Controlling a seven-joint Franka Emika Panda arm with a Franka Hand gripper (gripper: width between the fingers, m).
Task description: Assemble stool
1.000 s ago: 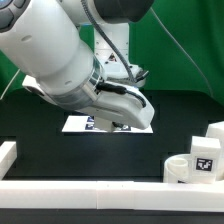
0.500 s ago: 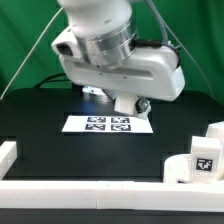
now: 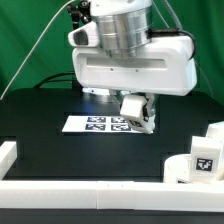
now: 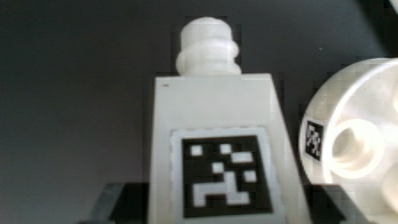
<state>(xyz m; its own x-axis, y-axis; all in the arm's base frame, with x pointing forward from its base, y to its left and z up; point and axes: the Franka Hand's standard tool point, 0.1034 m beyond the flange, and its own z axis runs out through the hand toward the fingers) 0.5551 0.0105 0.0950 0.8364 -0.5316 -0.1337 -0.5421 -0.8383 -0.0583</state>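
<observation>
My gripper is shut on a white stool leg with a black-and-white tag and holds it by the right end of the marker board. In the wrist view the leg sits between my dark fingers, its knobbed screw tip pointing away. The round white seat lies close beside the leg in that view, partly cut off. The seat shows at the right front of the exterior view. More white legs with tags stand at the exterior view's right front.
A long white border rail runs along the front, with a short upright end at the exterior view's left. The table top is black. A green backdrop stands behind the arm.
The arm has swung from the exterior view's left toward the middle and turned upright. The held leg now hangs by the marker board's right end.
</observation>
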